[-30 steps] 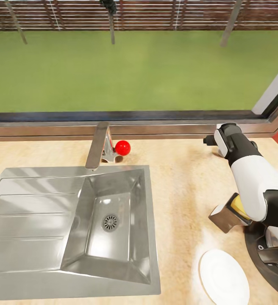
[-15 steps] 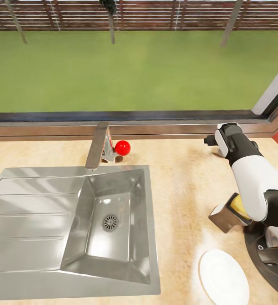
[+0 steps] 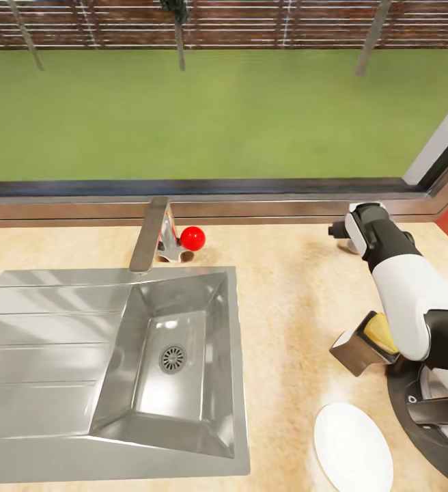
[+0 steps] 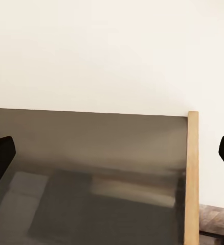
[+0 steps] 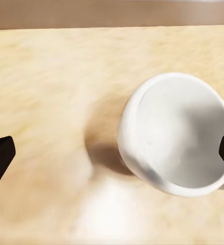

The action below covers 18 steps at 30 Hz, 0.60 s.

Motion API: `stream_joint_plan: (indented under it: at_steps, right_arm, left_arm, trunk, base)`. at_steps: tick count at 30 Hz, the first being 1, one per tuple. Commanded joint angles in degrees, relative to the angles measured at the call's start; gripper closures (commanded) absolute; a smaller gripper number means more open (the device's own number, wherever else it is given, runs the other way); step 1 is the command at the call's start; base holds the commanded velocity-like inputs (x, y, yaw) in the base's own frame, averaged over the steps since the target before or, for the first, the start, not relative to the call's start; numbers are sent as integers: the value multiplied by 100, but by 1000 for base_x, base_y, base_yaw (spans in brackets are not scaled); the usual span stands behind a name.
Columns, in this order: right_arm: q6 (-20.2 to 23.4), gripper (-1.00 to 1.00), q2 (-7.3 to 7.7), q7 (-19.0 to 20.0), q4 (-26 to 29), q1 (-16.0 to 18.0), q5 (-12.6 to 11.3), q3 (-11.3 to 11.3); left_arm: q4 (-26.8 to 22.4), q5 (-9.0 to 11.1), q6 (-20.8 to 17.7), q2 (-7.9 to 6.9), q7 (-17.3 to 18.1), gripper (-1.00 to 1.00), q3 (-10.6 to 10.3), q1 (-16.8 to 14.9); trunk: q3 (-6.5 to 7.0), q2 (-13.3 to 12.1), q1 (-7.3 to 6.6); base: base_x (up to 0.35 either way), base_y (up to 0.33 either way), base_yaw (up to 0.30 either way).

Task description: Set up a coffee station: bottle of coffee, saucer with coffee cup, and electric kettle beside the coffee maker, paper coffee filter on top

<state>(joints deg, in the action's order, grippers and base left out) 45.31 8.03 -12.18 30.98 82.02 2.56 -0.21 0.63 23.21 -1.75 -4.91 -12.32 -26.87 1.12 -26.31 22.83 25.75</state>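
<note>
Coffee cup (image 5: pixel 176 138): upright on the kitchen countertop (image 5: pixel 50 92), between the spread fingers of the right gripper (image 5: pixel 112 155), nearer one fingertip. Judged rigid, light, glazed and slippery, breakable; the rim wall suits a pinch better than the barely visible handle. Saucer (image 3: pixel 352 446) lies well apart. Left gripper (image 4: pixel 112 155): jaws spread, empty.

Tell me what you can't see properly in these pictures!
- Coffee cup: in the right wrist view its handle is cut off by the picture edge.
- Bottle of coffee: not to be seen in any of the pictures.
- Saucer: its near rim is cut by the head view's edge.
</note>
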Motion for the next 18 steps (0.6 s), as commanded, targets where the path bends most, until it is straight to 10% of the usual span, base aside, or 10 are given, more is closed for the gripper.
stream_joint_plan:
  at_steps: [1,18]
  right_arm:
    - [30,-100,0,5,8,-5,23,-3]
    - [30,-100,5,5,21,-19,16,-5]
  left_arm:
    - [-10,43,-19,-1,-21,-100,-48,2]
    - [-10,44,-19,-8,-25,-100,-46,2]
  trunk:
    - [-7,9,3]
    - [-7,9,3]
  base:
    - [0,-1,0]
    - [0,0,0]
